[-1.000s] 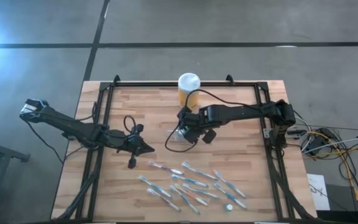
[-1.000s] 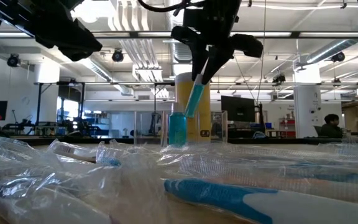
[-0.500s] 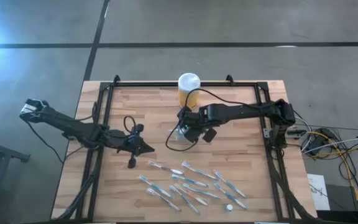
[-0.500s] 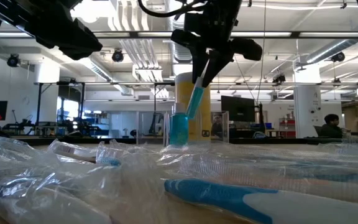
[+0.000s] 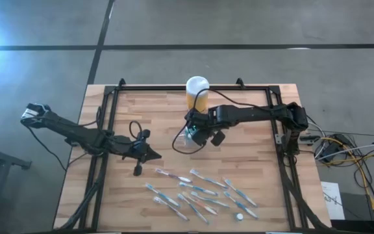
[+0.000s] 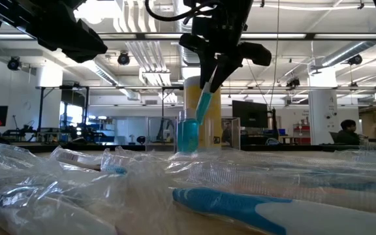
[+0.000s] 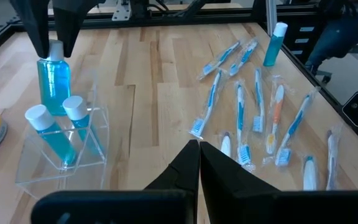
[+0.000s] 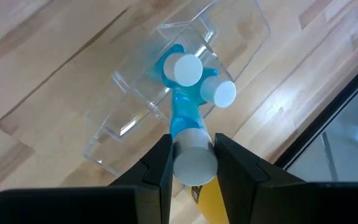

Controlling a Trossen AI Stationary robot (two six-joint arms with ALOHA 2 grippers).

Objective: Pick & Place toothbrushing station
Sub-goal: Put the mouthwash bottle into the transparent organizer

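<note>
1. High view, and there you have it: your right gripper (image 5: 193,132) sits over the middle of the bench (image 5: 141,110), just in front of the yellow jar (image 5: 197,94) at the far edge.
2. Right wrist view: the gripper's fingers (image 8: 156,163) are clamped on the white cap of a blue tube (image 8: 191,155), and you can see the tube pointing down toward the clear toothbrushing station (image 8: 179,81).
3. Two more white-capped blue tubes (image 8: 194,78) stand inside the station already.
4. Low view: the held tube (image 6: 204,101) hangs tilted under the gripper, its lower end at the station, with the yellow jar right behind.
5. Left wrist view: your left gripper (image 7: 199,152) is clenched tight on nothing, hovering over the bench to the left of the station (image 7: 64,146).
6. Wrapped toothbrushes (image 5: 200,192) lie scattered on the near part of the bench, and one blue tube (image 7: 275,43) stands upright among them, well apart from the station.
</note>
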